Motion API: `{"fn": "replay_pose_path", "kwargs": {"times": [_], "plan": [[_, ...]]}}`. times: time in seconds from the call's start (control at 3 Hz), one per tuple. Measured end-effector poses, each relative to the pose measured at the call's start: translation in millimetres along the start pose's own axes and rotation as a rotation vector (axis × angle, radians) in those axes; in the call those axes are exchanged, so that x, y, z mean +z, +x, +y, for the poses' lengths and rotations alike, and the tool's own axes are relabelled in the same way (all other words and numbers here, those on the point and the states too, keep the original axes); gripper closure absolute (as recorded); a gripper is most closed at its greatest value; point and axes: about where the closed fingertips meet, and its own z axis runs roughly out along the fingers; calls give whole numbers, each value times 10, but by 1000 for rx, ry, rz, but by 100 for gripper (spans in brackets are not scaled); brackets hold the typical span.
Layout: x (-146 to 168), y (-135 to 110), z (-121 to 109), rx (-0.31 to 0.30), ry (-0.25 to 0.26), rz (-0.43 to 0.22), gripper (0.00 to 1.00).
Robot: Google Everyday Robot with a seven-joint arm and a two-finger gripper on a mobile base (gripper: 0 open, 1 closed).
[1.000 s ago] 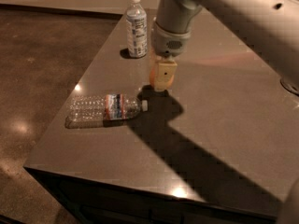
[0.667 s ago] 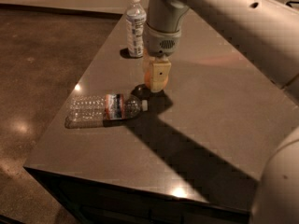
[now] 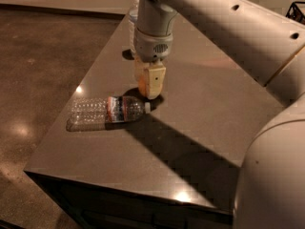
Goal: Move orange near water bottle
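Note:
The water bottle [image 3: 107, 110] lies on its side on the grey table [image 3: 95, 151], near the left edge, with its white cap pointing right. My gripper [image 3: 150, 86] points straight down just behind the cap end, low over the table. It is shut on the orange [image 3: 141, 86], of which only an orange sliver shows between the pale fingers [image 3: 156, 80]. The orange sits a short way from the bottle's cap.
A second bottle [image 3: 134, 13] with a pale label stands upright at the back, mostly hidden behind my wrist. My arm crosses the upper right of the view and casts a broad shadow over the table's middle. The brown floor lies to the left.
My gripper has moved left and toward the front with the orange in it, closing in on the cap end of the lying water bottle. The bottles have not moved.

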Motion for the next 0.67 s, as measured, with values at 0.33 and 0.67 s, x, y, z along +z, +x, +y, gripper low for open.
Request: {"fn": "replay_pose_path", "kwargs": {"times": [0.33, 0.67], "plan": [[30, -81, -27, -55, -21, -9, 85], [57, -136, -68, -109, -44, -14, 60]]}}
